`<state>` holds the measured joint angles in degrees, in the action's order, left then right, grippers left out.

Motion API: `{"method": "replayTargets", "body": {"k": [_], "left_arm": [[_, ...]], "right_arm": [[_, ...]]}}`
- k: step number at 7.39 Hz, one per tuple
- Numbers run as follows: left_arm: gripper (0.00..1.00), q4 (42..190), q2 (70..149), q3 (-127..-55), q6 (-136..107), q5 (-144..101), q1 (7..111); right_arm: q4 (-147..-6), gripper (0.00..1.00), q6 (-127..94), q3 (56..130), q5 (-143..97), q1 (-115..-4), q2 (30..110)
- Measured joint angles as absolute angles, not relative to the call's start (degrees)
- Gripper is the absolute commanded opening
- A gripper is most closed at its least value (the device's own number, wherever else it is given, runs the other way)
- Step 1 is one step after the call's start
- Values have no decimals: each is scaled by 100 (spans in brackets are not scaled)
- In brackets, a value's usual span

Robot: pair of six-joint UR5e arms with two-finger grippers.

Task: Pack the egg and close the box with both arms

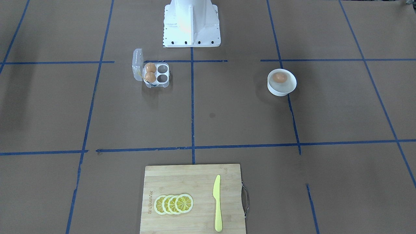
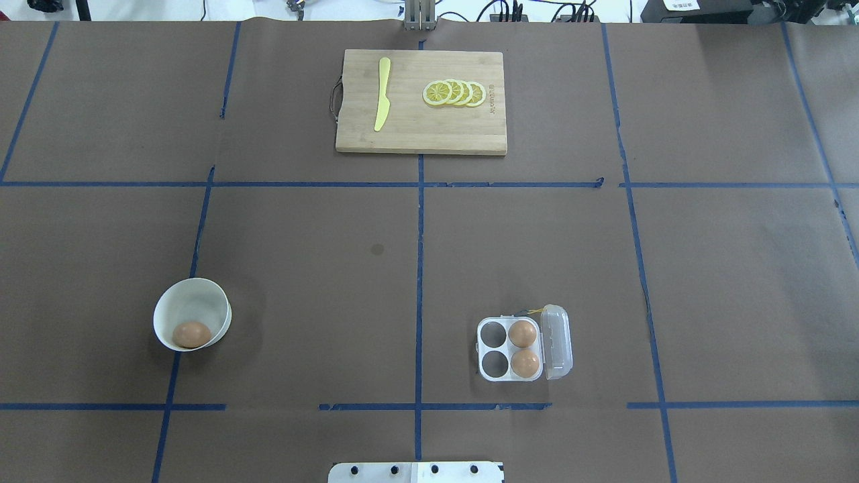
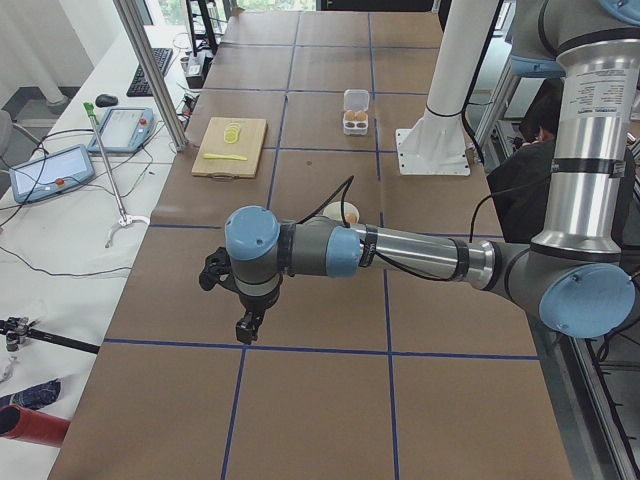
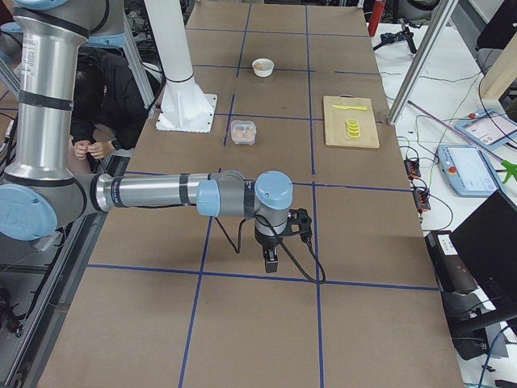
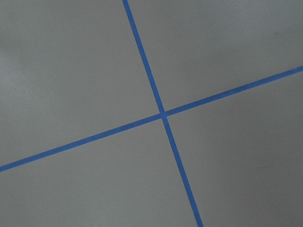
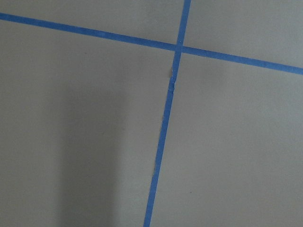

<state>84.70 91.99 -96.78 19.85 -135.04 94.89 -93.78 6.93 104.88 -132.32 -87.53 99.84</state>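
Arms (image 3: 410,252) reach level, left gripper (image 3: 246,326) and right gripper (image 4: 271,261) pointing down, jaws we cannot tell; box (image 2: 557,342) well apart.

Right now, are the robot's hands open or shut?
Left gripper: cannot tell, seen only from the side.
Right gripper: cannot tell, same reason.

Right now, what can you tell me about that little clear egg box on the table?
The box is a small, clear plastic tray with four round cups. Its hinged lid is swung open along one side, with a thin yellow band at one end. Two brown eggs fill the cups beside the lid; the other two cups are empty. It sits flat on the brown table, touching nothing else.
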Motion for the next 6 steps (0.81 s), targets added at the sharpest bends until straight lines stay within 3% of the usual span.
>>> {"method": "replayTargets", "body": {"k": [3,6], "left_arm": [[100,8889,9257,-9648,1938,-13519,9470],[100,11357,9256,-9213,1906,-13526,9469]], "right_arm": [[-9370,100,621,10527,-13217,-8573,9966],[-9310,100,541,10575,-13198,-8553,9551]]}}
